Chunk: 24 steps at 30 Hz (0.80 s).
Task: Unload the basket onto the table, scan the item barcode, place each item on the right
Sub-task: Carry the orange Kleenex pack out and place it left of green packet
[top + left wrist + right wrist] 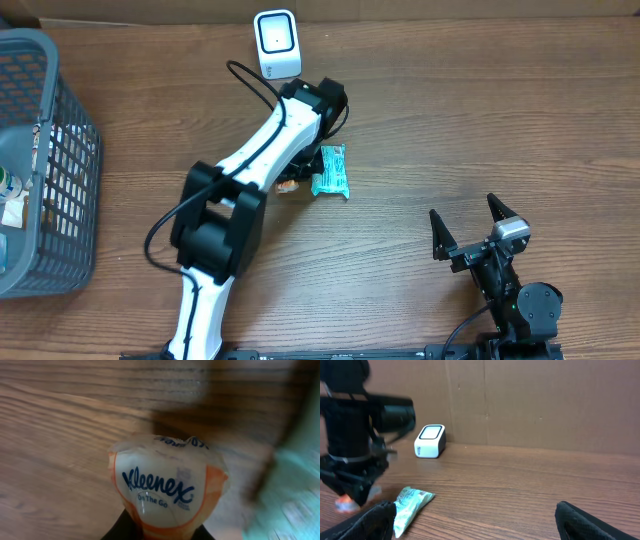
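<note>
orange-and-white kleenex pack (167,490) gripped at one end, white scanner (276,43) standing apart beyond

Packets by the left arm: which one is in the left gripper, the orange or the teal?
The orange-and-white Kleenex tissue pack: it sits between the fingers of the left gripper. The teal plastic packet lies free on the wooden table beside it.

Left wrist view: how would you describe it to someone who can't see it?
A white-and-orange Kleenex On the Go tissue pack fills the close-up, gripped at its base between dark fingers. Behind it lies a wooden table, with a blurred teal packet at the right edge.
</note>
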Motion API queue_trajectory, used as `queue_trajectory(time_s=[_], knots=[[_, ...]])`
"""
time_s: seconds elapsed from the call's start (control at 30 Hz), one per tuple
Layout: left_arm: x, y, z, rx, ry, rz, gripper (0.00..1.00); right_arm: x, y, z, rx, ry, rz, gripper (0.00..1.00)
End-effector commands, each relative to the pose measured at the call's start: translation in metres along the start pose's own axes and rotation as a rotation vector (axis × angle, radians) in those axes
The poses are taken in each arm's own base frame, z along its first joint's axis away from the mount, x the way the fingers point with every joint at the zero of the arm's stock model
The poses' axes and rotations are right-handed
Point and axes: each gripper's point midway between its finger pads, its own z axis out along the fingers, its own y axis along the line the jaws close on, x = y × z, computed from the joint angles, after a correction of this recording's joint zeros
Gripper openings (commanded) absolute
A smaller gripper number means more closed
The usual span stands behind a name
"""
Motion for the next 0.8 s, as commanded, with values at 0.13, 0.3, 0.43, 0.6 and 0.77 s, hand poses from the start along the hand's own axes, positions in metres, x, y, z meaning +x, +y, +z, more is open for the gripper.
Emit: queue_trajectory(time_s=[0.13,0.3,0.43,0.6,0.77], knots=[[0.003,0.001,0.023,-0.054,0.036,-0.032,0.62,0.001,-0.001,0.0,0.007,-0.006,-0.003,1.0],[0.0,0.0,0.018,-0.046,0.023,-0.035,1.0,0.001,-0.001,0.0,0.007,-0.006,-0.003,1.0],[-0.006,0.002,-0.005,-0.011,-0.013,-0.044,1.0,0.001,-0.001,0.0,0.007,-0.006,-0.003,1.0],[-0.019,0.009,-0.073,0.123,-0.15,-0.058,1.0,0.001,-0.001,0.0,0.007,-0.006,-0.003,1.0],[-0.021,0.04,-0.163,0.275,-0.341,-0.067,1.0,0.001,-0.001,0.0,0.007,-0.006,-0.003,1.0]])
